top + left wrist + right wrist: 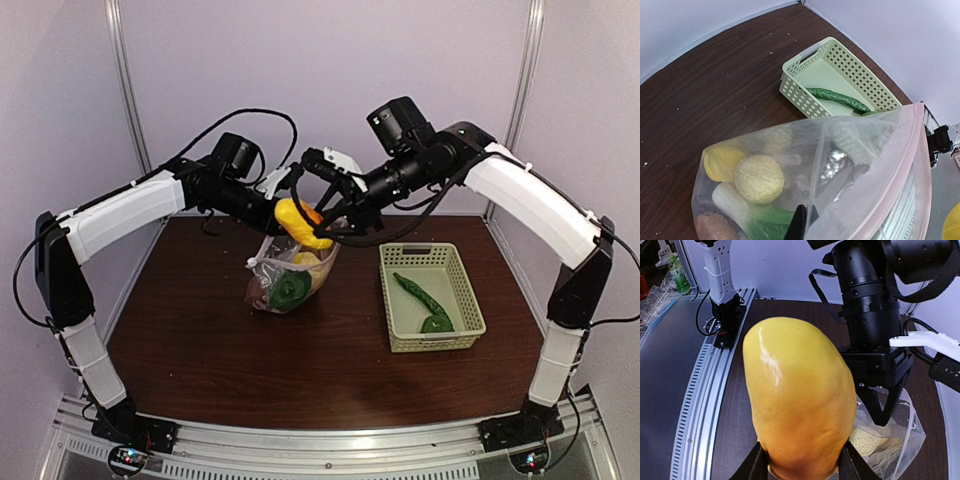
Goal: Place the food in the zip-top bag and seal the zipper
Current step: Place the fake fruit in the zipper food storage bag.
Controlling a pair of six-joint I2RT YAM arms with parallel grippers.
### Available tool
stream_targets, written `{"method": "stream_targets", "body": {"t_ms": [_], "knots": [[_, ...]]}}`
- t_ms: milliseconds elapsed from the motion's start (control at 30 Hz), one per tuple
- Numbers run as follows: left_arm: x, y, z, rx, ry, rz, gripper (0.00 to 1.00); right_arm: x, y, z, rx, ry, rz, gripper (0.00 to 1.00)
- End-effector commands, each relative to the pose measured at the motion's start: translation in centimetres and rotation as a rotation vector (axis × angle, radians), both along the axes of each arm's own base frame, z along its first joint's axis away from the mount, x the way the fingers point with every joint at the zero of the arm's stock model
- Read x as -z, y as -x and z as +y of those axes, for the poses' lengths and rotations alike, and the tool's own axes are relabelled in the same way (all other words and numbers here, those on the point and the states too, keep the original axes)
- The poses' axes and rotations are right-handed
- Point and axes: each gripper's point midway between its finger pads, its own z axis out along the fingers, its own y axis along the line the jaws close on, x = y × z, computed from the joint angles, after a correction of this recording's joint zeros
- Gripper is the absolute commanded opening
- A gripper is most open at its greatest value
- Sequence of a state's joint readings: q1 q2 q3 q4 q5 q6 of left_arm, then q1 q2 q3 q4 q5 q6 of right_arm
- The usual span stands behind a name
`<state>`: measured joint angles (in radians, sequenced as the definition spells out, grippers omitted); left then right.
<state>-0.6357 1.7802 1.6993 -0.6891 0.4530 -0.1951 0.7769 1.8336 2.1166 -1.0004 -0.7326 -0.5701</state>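
The clear zip-top bag [288,278] hangs over the table, its bottom resting on the wood. My left gripper [277,210] is shut on the bag's mouth edge and holds it up. In the left wrist view one dark finger [799,225] pinches the bag wall, and the pinkish zipper strip [921,165] runs along the rim. Inside lie a yellow lemon [720,162], a pale round textured piece [760,179], bok choy [757,216] and a brown piece [712,227]. My right gripper [802,464] is shut on a large yellow fruit [797,400] just above the bag mouth [300,225].
The pale green lattice basket [455,300] stands to the right of the bag, holding a green cucumber [415,290] and a green pepper [436,324]. The basket [850,70] also shows in the left wrist view. The two wrists are close together above the bag.
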Motion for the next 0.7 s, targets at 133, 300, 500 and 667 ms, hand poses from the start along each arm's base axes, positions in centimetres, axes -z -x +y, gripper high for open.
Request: {"method": "stream_targets", "body": {"t_ms": [133, 300, 500, 667], "knots": [[-1.2, 0.2, -0.2, 0.025, 0.039, -0.033, 0.0, 4.0, -2.3, 0.6, 0.057, 0.131, -0.127, 0.29], [-1.4, 0.2, -0.2, 0.025, 0.041, -0.037, 0.0, 5.9, -3.8, 0.0, 0.122, 0.179, -0.177, 0.39], [-1.5, 0.2, -0.1, 0.023, 0.043, -0.036, 0.0, 4.8, -2.4, -0.5, 0.094, 0.194, -0.17, 0.65], [-1.5, 0.2, -0.1, 0.021, 0.043, -0.035, 0.0, 5.8, 1.4, -0.5, -0.014, 0.312, -0.274, 0.65]]}}
